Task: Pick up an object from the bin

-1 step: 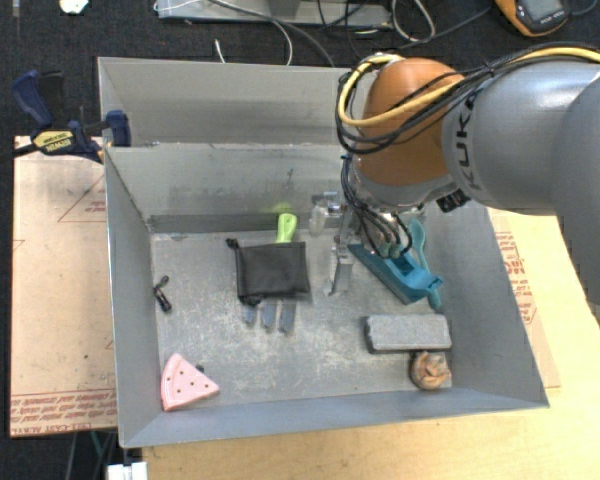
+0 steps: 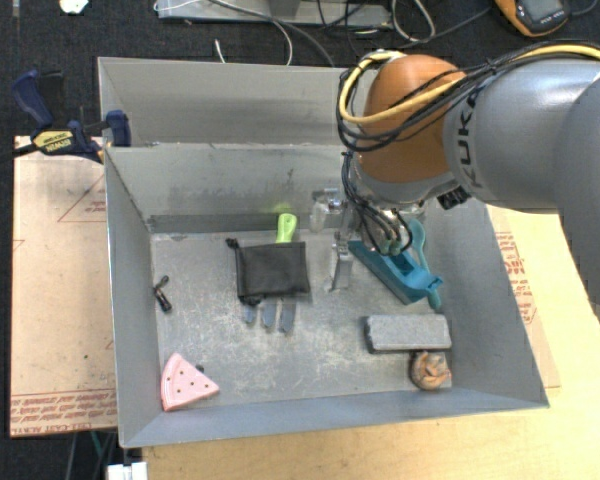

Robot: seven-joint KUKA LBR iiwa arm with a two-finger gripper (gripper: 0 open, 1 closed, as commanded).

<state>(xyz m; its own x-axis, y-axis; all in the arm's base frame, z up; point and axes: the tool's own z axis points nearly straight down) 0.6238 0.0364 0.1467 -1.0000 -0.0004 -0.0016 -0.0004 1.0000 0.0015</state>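
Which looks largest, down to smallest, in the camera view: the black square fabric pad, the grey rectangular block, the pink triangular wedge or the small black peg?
1. black square fabric pad
2. grey rectangular block
3. pink triangular wedge
4. small black peg

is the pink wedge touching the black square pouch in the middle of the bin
Apart. The camera view shows the pink wedge in the near left corner of the bin and the black pouch mid-floor, with bare grey floor between them.
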